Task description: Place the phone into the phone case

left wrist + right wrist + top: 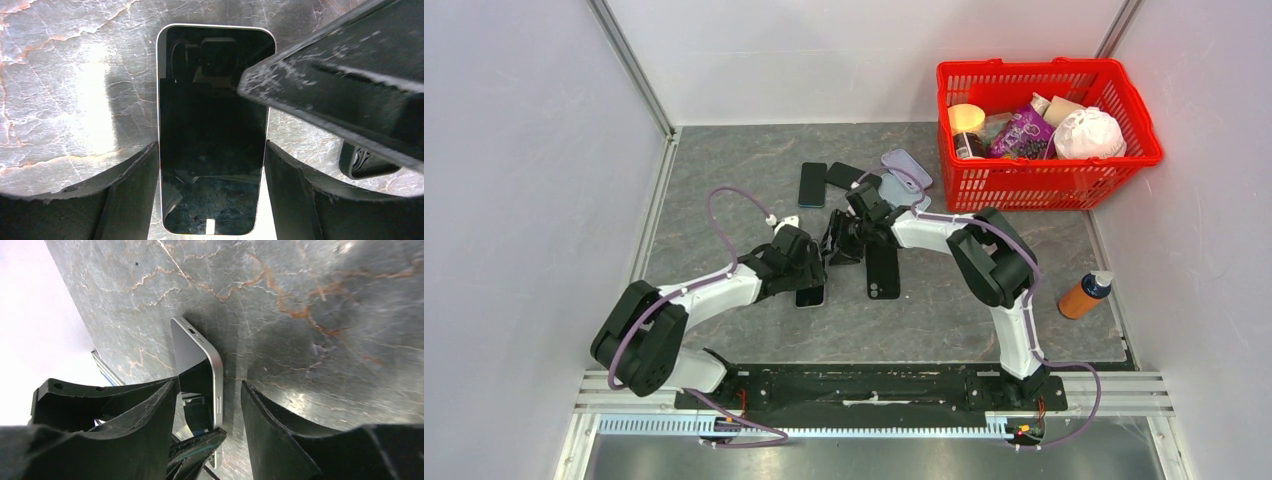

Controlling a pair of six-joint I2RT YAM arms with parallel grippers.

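The phone (212, 100) lies screen up on the marble table, silver-edged with a dark screen. My left gripper (211, 146) straddles it, one finger against each long side, shut on it. From above, only the phone's near end (810, 296) shows below the left gripper (809, 272). My right gripper (836, 246) reaches in from the right. In its wrist view the phone (197, 355) stands edge-on between the fingers of the right gripper (209, 384), with a gap to the right finger (280, 430). The black phone case (883, 270) lies flat just right of both grippers.
Two more dark phones (812, 183) and a lavender case (908, 167) lie further back. A red basket (1044, 68) of groceries stands at the back right. An orange bottle (1084, 295) stands near the right wall. Walls close in on three sides.
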